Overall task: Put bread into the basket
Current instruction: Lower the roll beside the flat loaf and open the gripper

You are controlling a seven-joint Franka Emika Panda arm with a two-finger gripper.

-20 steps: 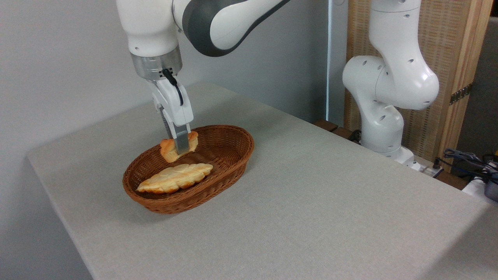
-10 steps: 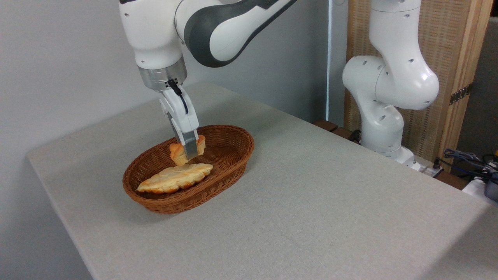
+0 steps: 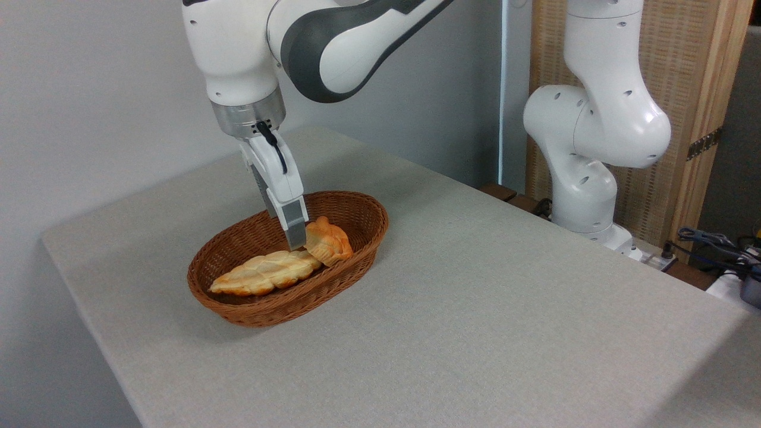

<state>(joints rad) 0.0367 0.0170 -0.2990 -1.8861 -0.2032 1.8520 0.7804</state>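
Gripper [image 3: 295,238] hangs low inside the basket with its near finger pointing down at the wicker floor; only that finger shows clearly, so I cannot tell whether the jaws stand apart or together, though nothing appears held between them. The bun [image 3: 327,240] lies just to the right of the fingertip, touching or nearly touching it, resting on the basket's floor and leaning toward the right-hand wall. Its glossy orange crust faces up, and its slightly longer dimension runs from upper left to lower right.

On the bun's left, touching its lower edge, lies the paler braided loaf [image 3: 266,272], stretched along the basket's long axis toward the near-left end. The oval wicker basket [image 3: 357,249] sits on the left half of the grey table [image 3: 475,309], nearer the left edge than the right.

By my reading the bread is already placed. What remains is a retreat: with the bun hard by the finger's right side, straight up looks the safest way out.
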